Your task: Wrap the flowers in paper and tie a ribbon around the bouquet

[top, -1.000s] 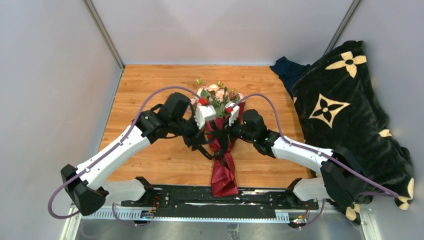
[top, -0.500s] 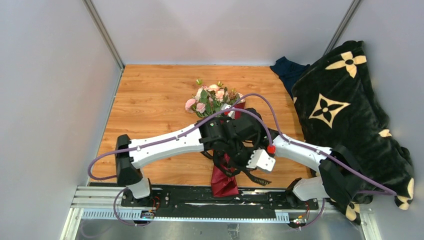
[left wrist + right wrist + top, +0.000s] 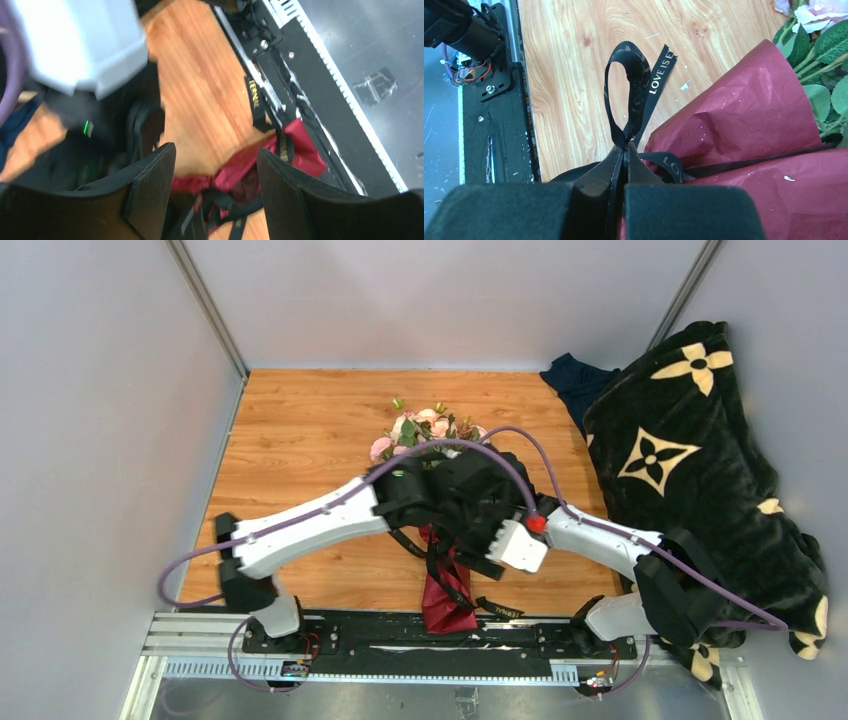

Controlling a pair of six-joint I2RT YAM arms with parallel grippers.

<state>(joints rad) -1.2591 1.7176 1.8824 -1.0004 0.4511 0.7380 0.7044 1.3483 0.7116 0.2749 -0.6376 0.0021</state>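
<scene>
The bouquet (image 3: pixel 446 602) lies along the middle of the wooden bench (image 3: pixel 300 430), long axis running near to far. Its flowers (image 3: pixel 425 427) point at the far wall, and the dark red paper (image 3: pixel 744 115) tapers to a tail reaching the black rail (image 3: pixel 350 635) at the near edge. Broad wood shows on its left up to the grey wall. On its right, a narrower strip ends at a black blanket with cream motifs (image 3: pixel 690 470).

The left arm stretches rightward across the cone, crossing over the right arm. The left tool (image 3: pixel 215 150) is spread above the paper's tail, gripping nothing. The right tool (image 3: pixel 625 150) is pressed together, pinching the black ribbon (image 3: pixel 639 80) at the base of an upright loop.
</scene>
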